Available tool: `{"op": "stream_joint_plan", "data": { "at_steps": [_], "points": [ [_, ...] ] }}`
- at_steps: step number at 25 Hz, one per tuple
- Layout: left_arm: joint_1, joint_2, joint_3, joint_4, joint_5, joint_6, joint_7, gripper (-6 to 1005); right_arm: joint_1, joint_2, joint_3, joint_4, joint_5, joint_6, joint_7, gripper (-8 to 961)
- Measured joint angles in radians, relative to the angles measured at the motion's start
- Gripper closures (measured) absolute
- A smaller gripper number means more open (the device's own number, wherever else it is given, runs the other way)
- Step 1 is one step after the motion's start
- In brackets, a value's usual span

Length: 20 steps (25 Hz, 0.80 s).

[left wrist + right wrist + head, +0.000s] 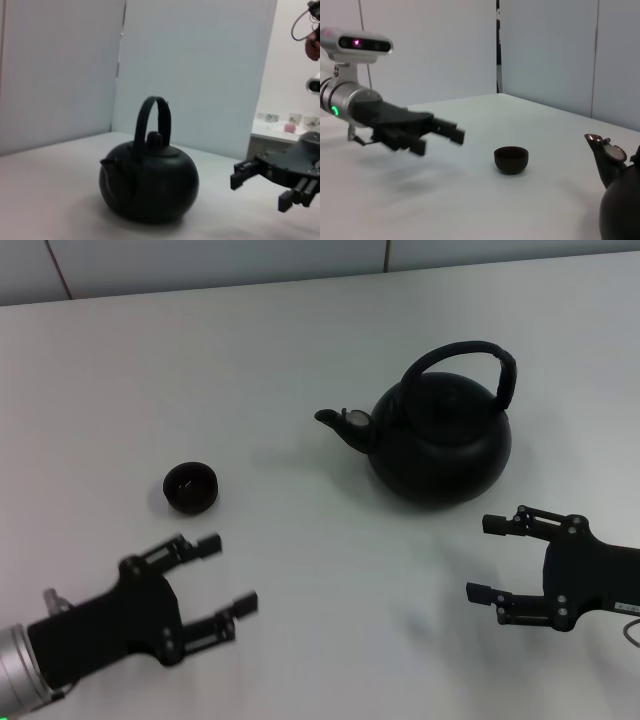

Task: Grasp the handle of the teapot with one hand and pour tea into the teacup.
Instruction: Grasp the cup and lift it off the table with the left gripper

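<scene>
The round matte black teapot (440, 438) stands upright on the white table, right of centre, spout pointing left. Its arched black handle (465, 358) rises over the lid. It also shows in the left wrist view (149, 185) and partly in the right wrist view (619, 200). The small black teacup (190, 487) sits on the table left of the teapot, also in the right wrist view (510, 159). My right gripper (487, 558) is open and empty, near the table's front, just in front of the teapot. My left gripper (228, 574) is open and empty, in front of the teacup.
The white table (300, 350) stretches back to a pale wall. A shelf with small cups (295, 122) shows far off in the left wrist view. Bare table lies between the teacup and the teapot.
</scene>
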Motion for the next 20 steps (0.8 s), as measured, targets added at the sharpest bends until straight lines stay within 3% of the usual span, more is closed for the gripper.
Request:
{"op": "stream_joint_plan", "data": {
  "at_steps": [9, 20],
  "points": [
    [0.017, 0.0, -0.23, -0.089, -0.141, -0.014, 0.227, 207, 0.005, -0.001, 0.0, -0.002, 0.006, 0.004, 0.0, 151],
    [0.025, 0.003, -0.244, -0.085, -0.136, -0.02, 0.227, 209, 0.004, -0.003, 0.001, -0.005, 0.006, 0.008, 0.0, 151]
  ]
}}
